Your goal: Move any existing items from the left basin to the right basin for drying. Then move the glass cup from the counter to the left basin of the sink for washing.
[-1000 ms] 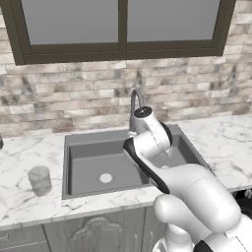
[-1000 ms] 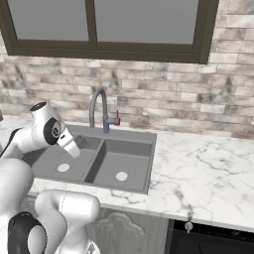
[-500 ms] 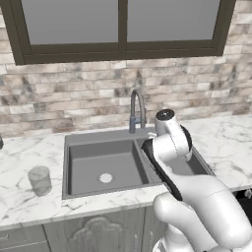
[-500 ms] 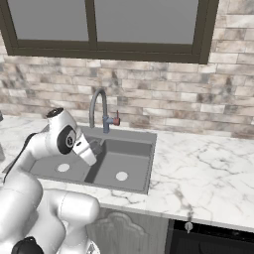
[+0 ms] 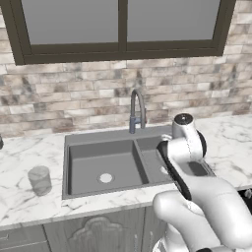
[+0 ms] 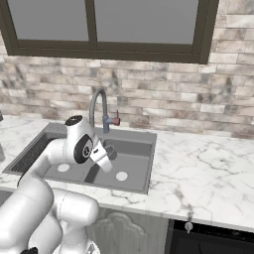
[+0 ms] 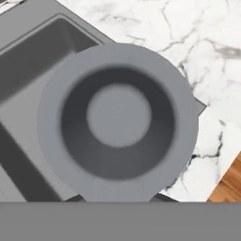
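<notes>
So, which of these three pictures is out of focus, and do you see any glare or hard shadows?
Hand view: the round grey item is so near the lens that its rings look soft and blurred, while the counter behind it is sharper. Left base view: flat, even light with no glare, and the glass cup is crisp. Right base view: sharp, with the sink evenly dim and no hard shadows.

The sink [image 5: 103, 167] is dark grey with a pale round drain in each basin; the tap [image 5: 138, 110] is steel grey; the tabletop [image 6: 198, 168] is white marble veined in grey. The glass cup [image 5: 40, 180] is clear and greyish; the wall [image 5: 74, 98] is mottled beige-grey brick; the window frame [image 5: 123, 49] is dark brown.
</notes>
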